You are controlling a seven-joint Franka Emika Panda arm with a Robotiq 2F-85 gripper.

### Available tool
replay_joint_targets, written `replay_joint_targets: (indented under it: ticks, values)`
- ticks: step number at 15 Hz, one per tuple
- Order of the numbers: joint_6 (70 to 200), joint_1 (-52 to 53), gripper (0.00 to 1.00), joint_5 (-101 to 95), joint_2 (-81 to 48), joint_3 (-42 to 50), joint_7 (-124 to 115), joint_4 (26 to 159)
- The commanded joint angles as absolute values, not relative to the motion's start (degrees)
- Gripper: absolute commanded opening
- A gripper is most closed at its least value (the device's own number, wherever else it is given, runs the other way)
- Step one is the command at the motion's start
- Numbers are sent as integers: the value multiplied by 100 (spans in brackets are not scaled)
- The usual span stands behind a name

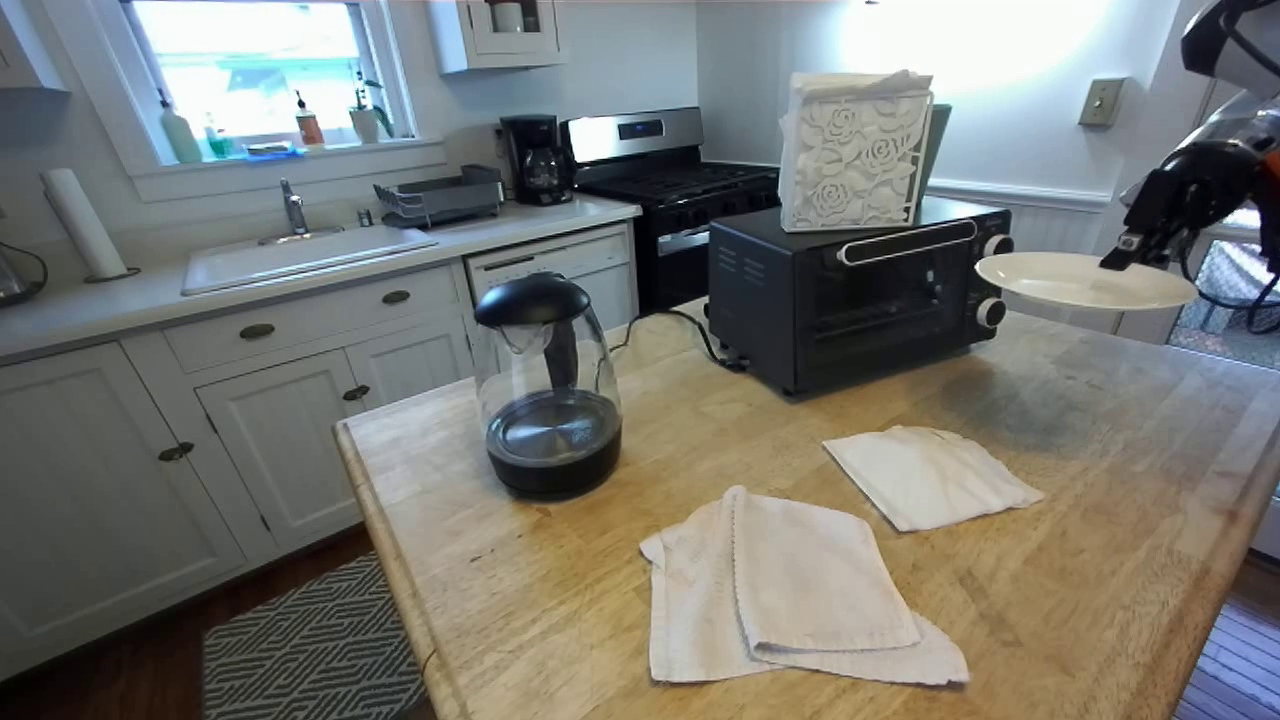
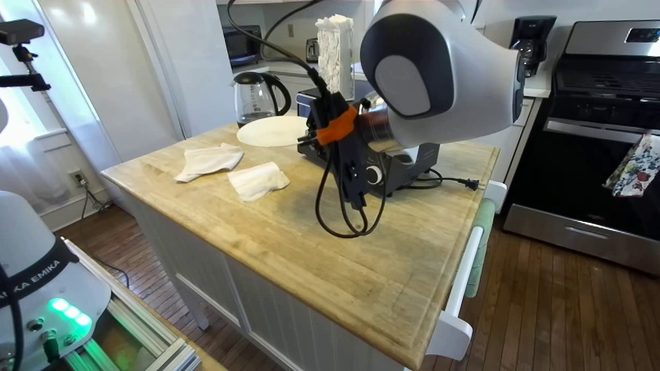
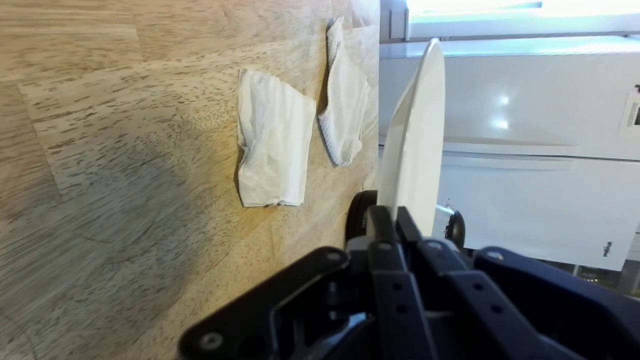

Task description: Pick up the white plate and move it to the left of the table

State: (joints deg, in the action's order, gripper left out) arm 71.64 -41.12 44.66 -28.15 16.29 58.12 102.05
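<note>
The gripper (image 3: 392, 216) is being held out roughly level by the arm (image 2: 459, 77) — its two black fingers (image 3: 383, 227) being pressed nearly together.

In an exterior view, a kettle (image 1: 552, 440) stands at the left of a counter (image 1: 1090, 560). To its right and further back sits a toaster oven (image 1: 870, 300), a napkin holder (image 1: 853, 152) on top. Before the toaster oven lies a far cloth (image 1: 930, 477), with a near cloth (image 1: 800, 590) just beside it, further left and closer to the viewer. At the right, in the air above the counter, is a plate (image 1: 1080, 282); in the wrist view its edge lies between the jaws of the end effector (image 3: 394, 218). Behind the counter, left to right, come a sink (image 1: 308, 262), dish rack (image 1: 445, 202), coffee maker (image 1: 540, 165) and stove (image 1: 668, 190).
</note>
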Motion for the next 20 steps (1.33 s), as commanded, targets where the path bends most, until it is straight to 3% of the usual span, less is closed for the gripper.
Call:
replay_joint_targets:
  ticks: [1,8,16,20]
  values:
    - [7201,-3999,1,4244,-2351,1691,5785,10611]
    - [7898,-3344,1,4261,-1518,1693,5739,12248]
    - [9780,-2088,1,5513,-468,1458,6025,14453]
    - [9866,-1782,4,5621,-686,1401,6037,14380]
